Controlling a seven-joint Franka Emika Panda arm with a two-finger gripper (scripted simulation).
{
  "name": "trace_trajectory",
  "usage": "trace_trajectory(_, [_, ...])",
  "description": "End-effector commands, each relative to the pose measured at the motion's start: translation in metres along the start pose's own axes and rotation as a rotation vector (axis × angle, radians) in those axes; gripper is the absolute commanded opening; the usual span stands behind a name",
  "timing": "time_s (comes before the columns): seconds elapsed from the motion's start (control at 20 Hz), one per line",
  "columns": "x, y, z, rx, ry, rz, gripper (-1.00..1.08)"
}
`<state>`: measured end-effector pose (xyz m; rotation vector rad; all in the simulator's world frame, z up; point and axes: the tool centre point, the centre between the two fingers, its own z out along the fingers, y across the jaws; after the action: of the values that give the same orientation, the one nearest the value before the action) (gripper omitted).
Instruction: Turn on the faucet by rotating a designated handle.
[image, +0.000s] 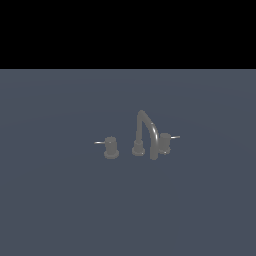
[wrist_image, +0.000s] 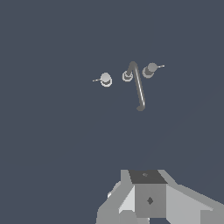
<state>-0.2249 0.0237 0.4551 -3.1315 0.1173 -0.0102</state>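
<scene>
One faucet with two knobs sits mid-frame in the exterior view; the handle is the right one. Pincer state cannot be told.

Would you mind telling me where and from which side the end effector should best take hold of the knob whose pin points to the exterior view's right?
Probably grip the handle by its short upright cylinder, descending from above with fingers straddling it. The thin pin looks too slight to pinch, and the spout crowds the knob's other side.

The faucet stands between 2 knobs, the handle on the exterior view's right.
</scene>
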Motion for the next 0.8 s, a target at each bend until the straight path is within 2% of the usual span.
trace_trajectory(0.0, [0.011,-0.002,0.014,0.0,0.0,0.047,-1.0])
trace_trajectory(0.75, [0.102,0.005,0.125,0.0,-0.001,0.423,-1.0])
